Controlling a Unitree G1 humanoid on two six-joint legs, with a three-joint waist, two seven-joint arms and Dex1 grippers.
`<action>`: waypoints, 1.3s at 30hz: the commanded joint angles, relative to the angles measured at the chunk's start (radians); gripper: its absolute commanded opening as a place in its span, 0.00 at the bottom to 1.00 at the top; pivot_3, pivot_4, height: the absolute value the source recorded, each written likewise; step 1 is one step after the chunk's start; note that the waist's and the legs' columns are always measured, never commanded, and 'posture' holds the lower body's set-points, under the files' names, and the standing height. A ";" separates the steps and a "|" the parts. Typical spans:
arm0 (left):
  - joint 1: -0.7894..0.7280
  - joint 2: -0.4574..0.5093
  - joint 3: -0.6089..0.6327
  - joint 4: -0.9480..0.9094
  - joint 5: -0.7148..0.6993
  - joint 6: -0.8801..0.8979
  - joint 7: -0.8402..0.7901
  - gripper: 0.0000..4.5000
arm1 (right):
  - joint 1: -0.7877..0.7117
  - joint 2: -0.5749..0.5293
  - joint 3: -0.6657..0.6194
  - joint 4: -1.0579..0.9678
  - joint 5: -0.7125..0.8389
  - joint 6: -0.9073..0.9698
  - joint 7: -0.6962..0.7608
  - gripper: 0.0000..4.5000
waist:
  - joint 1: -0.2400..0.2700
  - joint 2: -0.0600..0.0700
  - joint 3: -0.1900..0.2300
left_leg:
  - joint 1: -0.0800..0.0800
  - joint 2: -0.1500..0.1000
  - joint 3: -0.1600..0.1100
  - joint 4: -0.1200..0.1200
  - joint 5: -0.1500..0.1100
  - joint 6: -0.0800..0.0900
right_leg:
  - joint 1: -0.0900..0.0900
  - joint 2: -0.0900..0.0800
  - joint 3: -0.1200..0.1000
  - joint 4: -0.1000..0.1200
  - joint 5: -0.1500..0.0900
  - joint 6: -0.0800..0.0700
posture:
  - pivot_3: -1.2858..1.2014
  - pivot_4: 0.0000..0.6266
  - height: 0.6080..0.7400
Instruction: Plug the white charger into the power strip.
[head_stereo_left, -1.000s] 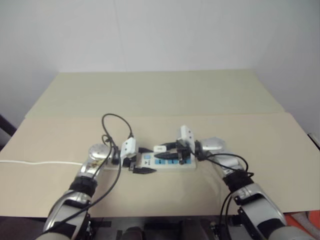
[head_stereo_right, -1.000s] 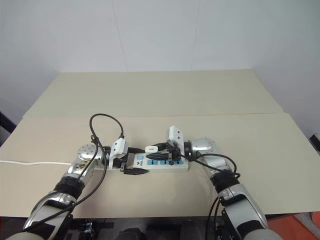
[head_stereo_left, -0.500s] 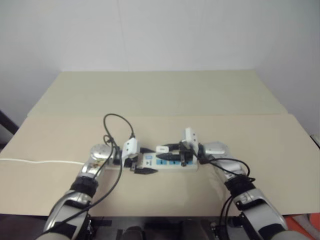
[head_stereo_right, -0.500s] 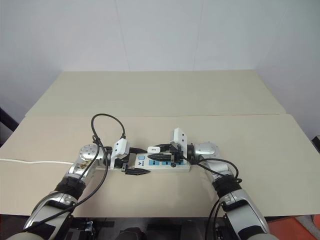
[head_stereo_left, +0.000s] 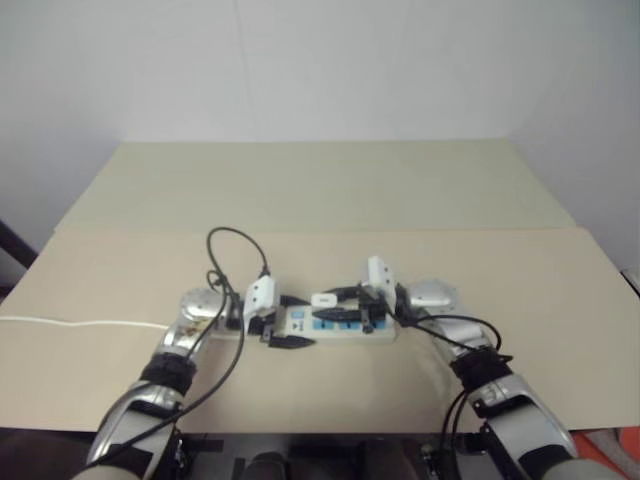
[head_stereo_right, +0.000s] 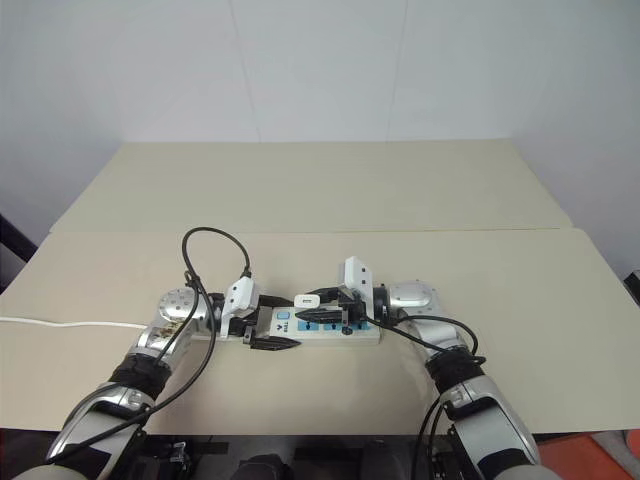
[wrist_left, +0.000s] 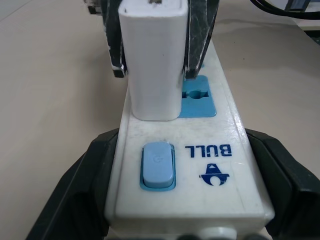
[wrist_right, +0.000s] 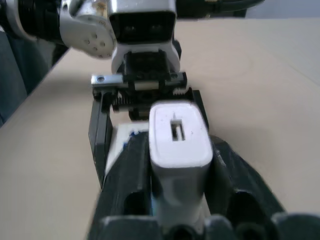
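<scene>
Power strip: lower centre of frame, on table. Left gripper clamps its switch end. White charger: upright in a socket, between right gripper fingers, grip unclear.

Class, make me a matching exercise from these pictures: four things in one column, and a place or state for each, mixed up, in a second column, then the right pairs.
Things:
1. charger
2. power strip
3. left hand
4. thin white cord

Places or states:
A. straddles the switch end of the strip
B. runs off the table's left edge
C. stands upright on the strip
D. lies flat on the table

Pairs: 1-C, 2-D, 3-A, 4-B
</scene>
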 joint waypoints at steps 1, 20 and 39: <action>0.014 0.053 0.033 0.020 0.013 0.009 -0.007 0.73 | 0.024 -0.035 -0.026 0.040 -0.036 0.075 -0.002 0.69 | -0.011 -0.003 -0.001 | 0.001 0.001 0.000 0.000 0.000 0.000 | 0.000 0.000 0.000 0.000 0.000 0.000 | 0.52 0.24 1.00; -0.048 -0.031 0.040 0.093 0.019 -0.040 0.032 0.73 | 0.005 -0.238 -0.335 -0.473 0.284 0.485 0.041 0.76 | -0.003 -0.003 0.004 | 0.000 0.001 0.000 -0.002 0.000 0.000 | -0.002 0.001 0.000 0.001 -0.001 -0.002 | 0.52 0.24 1.00; 0.081 0.424 0.341 -0.479 -0.228 0.322 -0.062 1.00 | 0.161 -0.412 -0.521 -0.475 0.337 0.522 0.055 0.77 | -0.006 -0.004 0.018 | -0.009 0.001 0.000 -0.005 -0.001 0.001 | -0.011 0.000 0.000 0.002 -0.002 -0.001 | 0.52 0.24 1.00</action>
